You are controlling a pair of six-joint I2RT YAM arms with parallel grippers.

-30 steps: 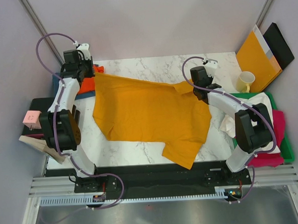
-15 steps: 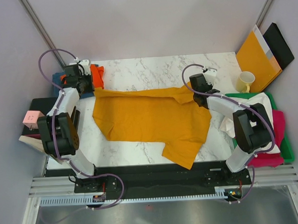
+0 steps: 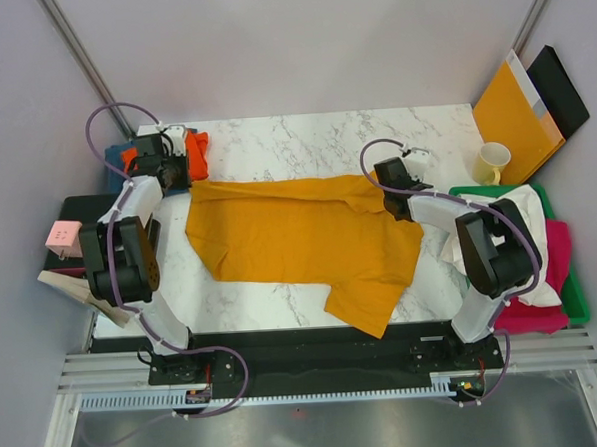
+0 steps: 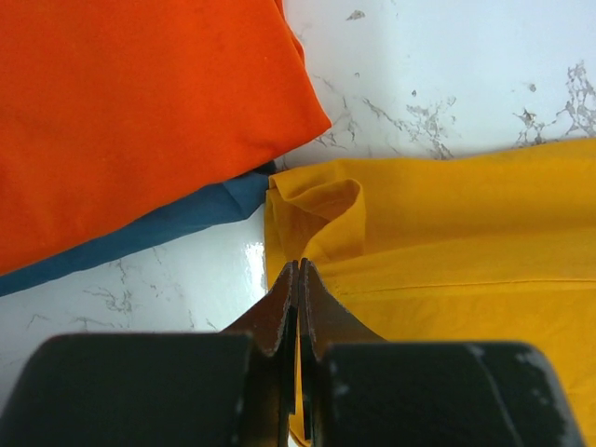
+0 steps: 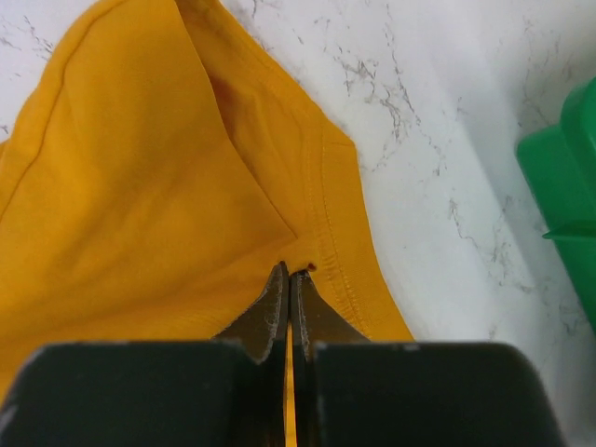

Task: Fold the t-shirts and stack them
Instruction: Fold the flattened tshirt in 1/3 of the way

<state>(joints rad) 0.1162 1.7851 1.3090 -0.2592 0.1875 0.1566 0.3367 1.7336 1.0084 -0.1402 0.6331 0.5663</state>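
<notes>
The large mustard-yellow t-shirt [image 3: 299, 238] lies spread over the marble table, its far part folded toward the near side. My left gripper [image 3: 184, 175] is shut on its far left corner [image 4: 317, 209], with yellow cloth between the jaws. My right gripper [image 3: 389, 191] is shut on the far right hem [image 5: 335, 233]. A folded orange t-shirt [image 3: 197, 154] rests on a teal-blue one [image 3: 115, 158] at the far left, just beyond the left gripper; both show in the left wrist view, orange [image 4: 140, 112] over teal-blue [image 4: 168, 228]. White [image 3: 523, 212] and magenta [image 3: 544, 316] t-shirts lie in the green bin.
A green bin [image 3: 577, 284] stands at the right edge; its corner [image 5: 563, 177] shows in the right wrist view. A yellow mug [image 3: 493, 161], an orange-brown envelope [image 3: 513, 112] and a black folder [image 3: 562, 90] are at the far right. A pink cube [image 3: 63, 236] sits off the table's left side.
Both grippers have carried the yellow shirt's far edge toward the near side, folding it over. The left gripper moved down past the orange shirt; the right gripper moved nearer and slightly left.
</notes>
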